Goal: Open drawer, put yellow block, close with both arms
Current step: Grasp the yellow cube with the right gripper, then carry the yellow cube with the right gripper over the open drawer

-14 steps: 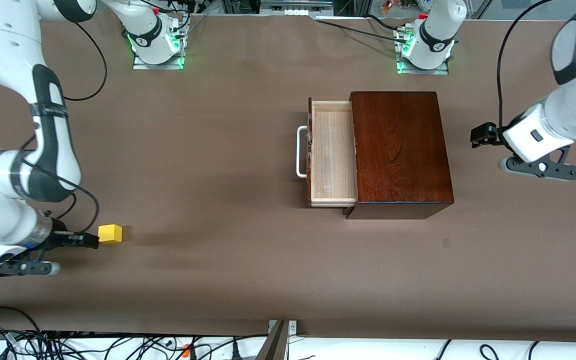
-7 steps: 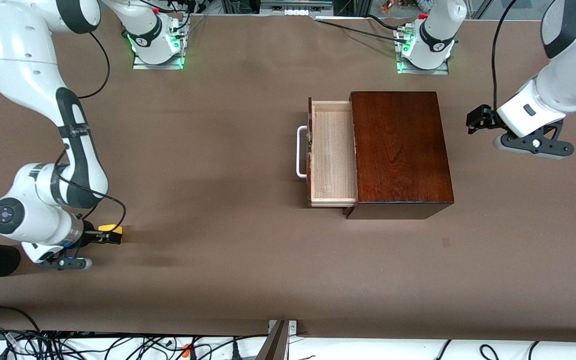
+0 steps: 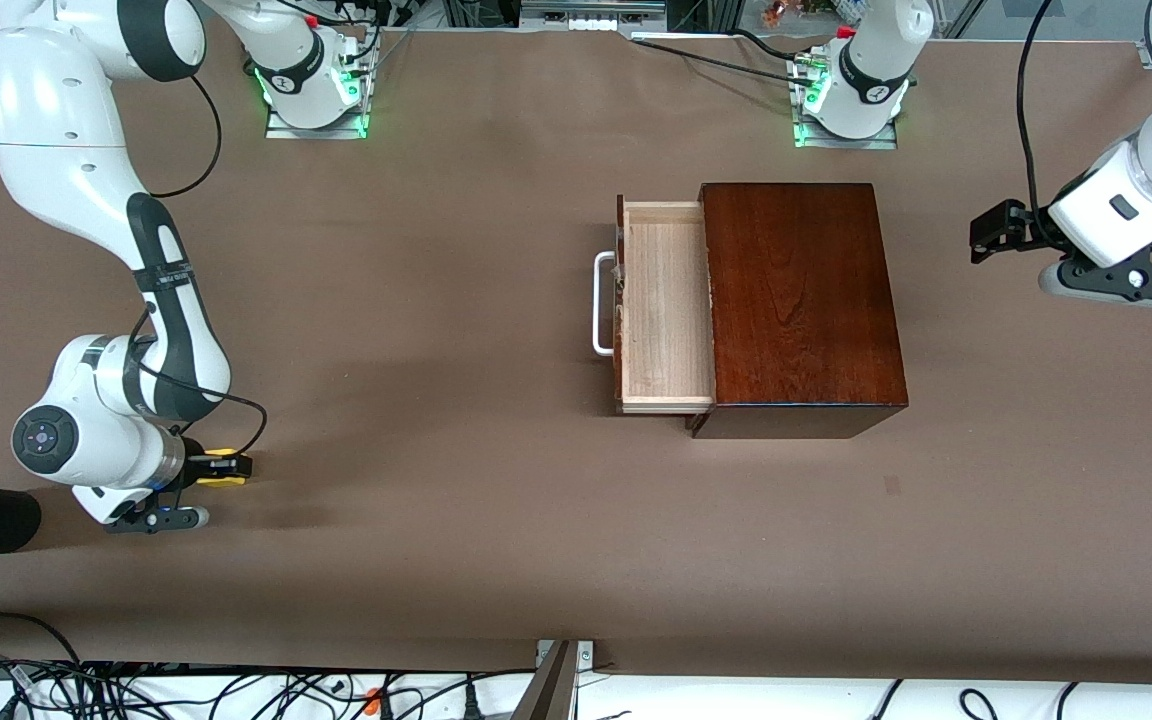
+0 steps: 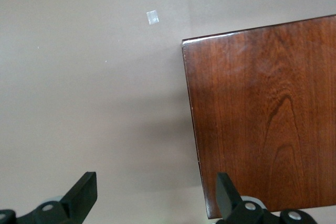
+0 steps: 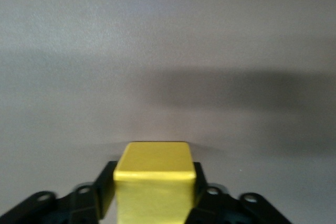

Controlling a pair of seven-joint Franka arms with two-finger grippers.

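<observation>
two fingers [image 5: 102,192] clamping yellow block [image 5: 154,179]

No text, label, brand, number or sign can be read anywhere in these views. There is small print on a band of the right arm [image 3: 158,275], too small to make out.

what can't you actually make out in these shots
- Yellow block: front view, mostly covered by the right gripper; right wrist view, its lower part cut off by the frame edge, so contact with the table is unclear.
- Left gripper: left wrist view, only the open fingertips show.
- Drawer: front view, its dark front is edge-on; the white handle and the light wooden inside show.
</observation>
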